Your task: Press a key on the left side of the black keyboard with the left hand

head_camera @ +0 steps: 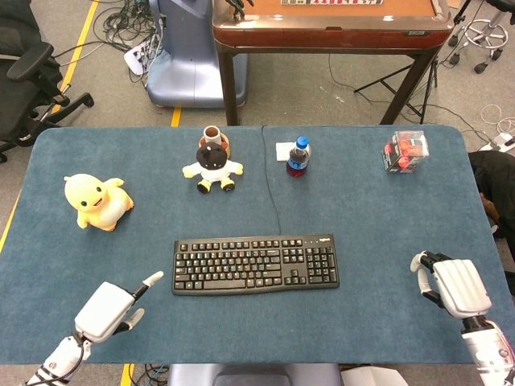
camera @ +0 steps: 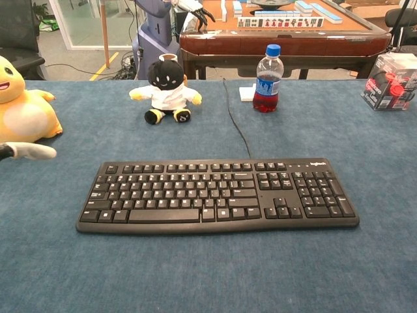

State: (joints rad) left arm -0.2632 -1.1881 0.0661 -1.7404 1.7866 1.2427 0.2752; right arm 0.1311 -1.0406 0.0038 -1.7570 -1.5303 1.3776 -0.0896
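At the lower left of the head view, the white, box-shaped left hand (head_camera: pixel 109 307) is seen, with pale fingertips (head_camera: pixel 153 278) on dark fingers. At the lower right, the white ribbed right hand (head_camera: pixel 454 285) is joined to a white forearm carrying small red marks.
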